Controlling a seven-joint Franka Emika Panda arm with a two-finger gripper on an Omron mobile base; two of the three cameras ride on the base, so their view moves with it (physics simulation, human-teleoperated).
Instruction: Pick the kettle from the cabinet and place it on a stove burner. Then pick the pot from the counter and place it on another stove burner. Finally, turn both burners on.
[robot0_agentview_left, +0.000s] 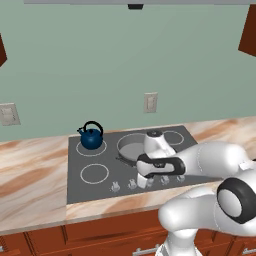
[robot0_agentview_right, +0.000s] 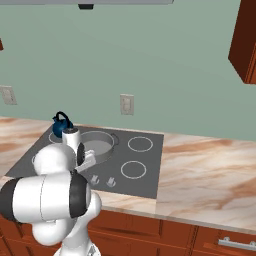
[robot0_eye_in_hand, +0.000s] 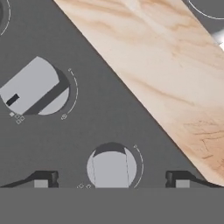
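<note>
Marbled bench (robot0_agentview_left: 30, 170) carries the cooktop (robot0_agentview_left: 100, 187); kettle (robot0_agentview_left: 92, 136) sits on the far left burner and pot (robot0_agentview_left: 131, 146) on the middle one, ready for heating. We hang our tool (robot0_eye_in_hand: 111, 179), fingers apart, straddling a knob (robot0_eye_in_hand: 111, 166) to turn it.

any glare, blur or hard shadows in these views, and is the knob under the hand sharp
Hand view: even flat light, no glare; the knob between the open gripper fingertips is crisp. Left base view: soft shadowing, the kettle and pot look slightly coarse. Right base view: cooktop matte, no reflections.
</note>
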